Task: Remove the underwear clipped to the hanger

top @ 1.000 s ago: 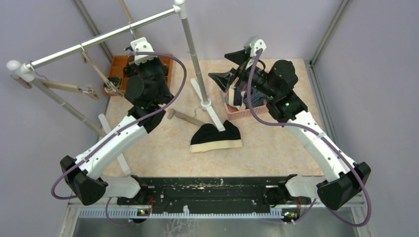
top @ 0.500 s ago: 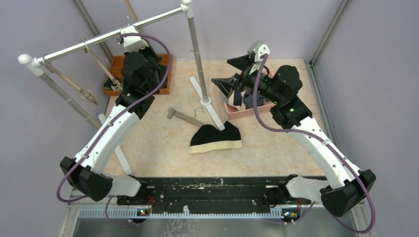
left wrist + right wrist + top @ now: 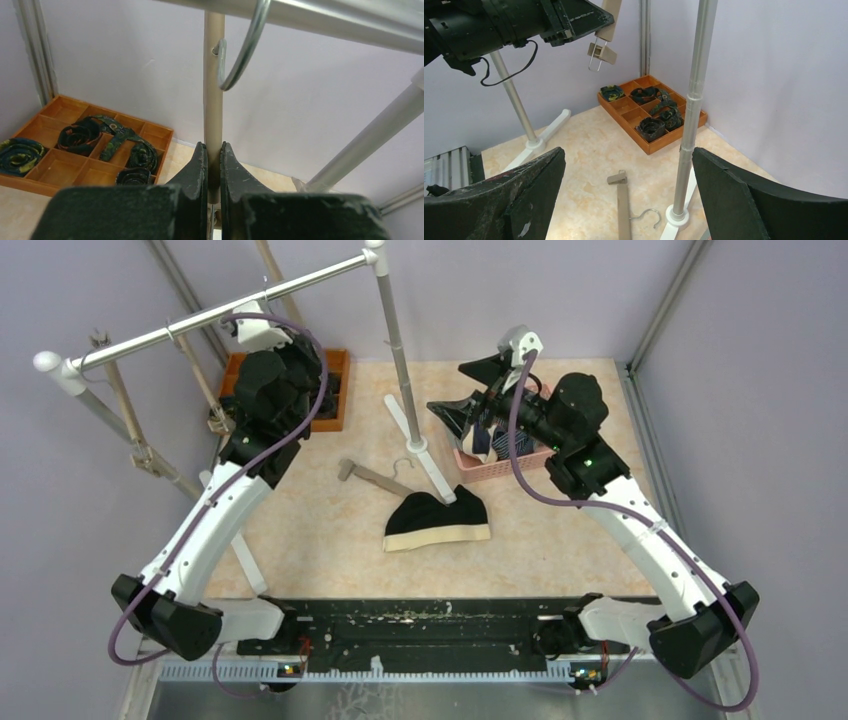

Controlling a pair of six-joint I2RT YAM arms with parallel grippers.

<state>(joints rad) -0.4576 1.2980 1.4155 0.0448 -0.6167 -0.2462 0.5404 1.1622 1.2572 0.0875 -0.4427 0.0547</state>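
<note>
Black underwear (image 3: pixel 437 520) lies loose mid-table; at its 1 o'clock more fills the pink basket (image 3: pixel 500 472) beneath the right gripper (image 3: pixel 462 390), jaws wide apart. At 10 o'clock the left gripper (image 3: pixel 213 150) clamps the wooden hanger (image 3: pixel 213 100); release it so its hook stays on the rail (image 3: pixel 320 15)

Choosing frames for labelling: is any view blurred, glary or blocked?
Top external: evenly lit, sharp, soft shadows. Left wrist: the left pincer, gripping the hanger, blocks the bottom edge; sheen on the rail. Right wrist: the right pincer's fingers darken both lower corners; the tray beyond is sharp.
</note>
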